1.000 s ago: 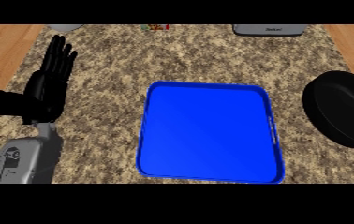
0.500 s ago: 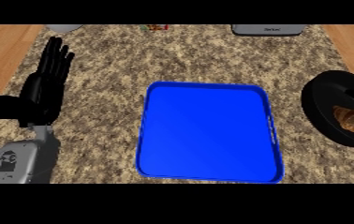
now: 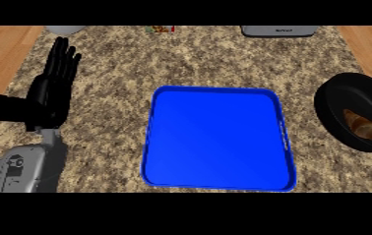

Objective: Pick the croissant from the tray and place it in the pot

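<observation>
The speckled stone desk is filling most of the view, with strips of wood showing past it at the upper left and upper right corners. A blue tray with a raised rim is lying flat in the middle of the desk, its inside showing only bare blue. At the right edge a black pot is sitting partly cut off by the frame, and the croissant is lying inside it, showing only as a brown sliver against the dark interior. The left robot hand is resting at the left side, well apart from the tray, its fingers straight and pointing up, spread slightly. The right robot hand is showing nowhere. Along the top edge, a grey box, a pale rounded thing and something small and colourful are being cropped too much to identify.
</observation>
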Controlling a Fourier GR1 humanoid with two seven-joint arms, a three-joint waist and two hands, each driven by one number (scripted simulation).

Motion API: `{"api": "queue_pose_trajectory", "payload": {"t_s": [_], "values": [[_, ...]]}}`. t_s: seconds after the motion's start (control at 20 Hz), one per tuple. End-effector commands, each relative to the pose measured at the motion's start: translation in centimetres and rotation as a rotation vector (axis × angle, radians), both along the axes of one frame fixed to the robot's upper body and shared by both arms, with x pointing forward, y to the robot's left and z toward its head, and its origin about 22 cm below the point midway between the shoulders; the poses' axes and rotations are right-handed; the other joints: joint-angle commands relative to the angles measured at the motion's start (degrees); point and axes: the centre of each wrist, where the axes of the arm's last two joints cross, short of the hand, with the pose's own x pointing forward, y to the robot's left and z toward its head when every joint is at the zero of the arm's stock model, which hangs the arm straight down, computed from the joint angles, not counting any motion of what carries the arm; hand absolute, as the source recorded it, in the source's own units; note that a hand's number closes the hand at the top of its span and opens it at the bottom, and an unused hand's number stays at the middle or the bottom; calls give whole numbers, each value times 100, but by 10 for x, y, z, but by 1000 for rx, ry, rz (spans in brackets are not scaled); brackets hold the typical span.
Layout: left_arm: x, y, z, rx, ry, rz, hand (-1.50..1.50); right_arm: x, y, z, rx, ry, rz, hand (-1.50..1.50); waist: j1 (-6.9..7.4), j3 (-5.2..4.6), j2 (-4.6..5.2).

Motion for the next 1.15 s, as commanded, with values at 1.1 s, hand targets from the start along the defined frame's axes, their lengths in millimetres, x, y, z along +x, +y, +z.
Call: {"api": "queue_pose_trajectory", "payload": {"t_s": [1.1], "values": [[1,6,-11,-11,8,9,0,-214,-140,-5,18,-228,-120,-150,14,4,13]]}}
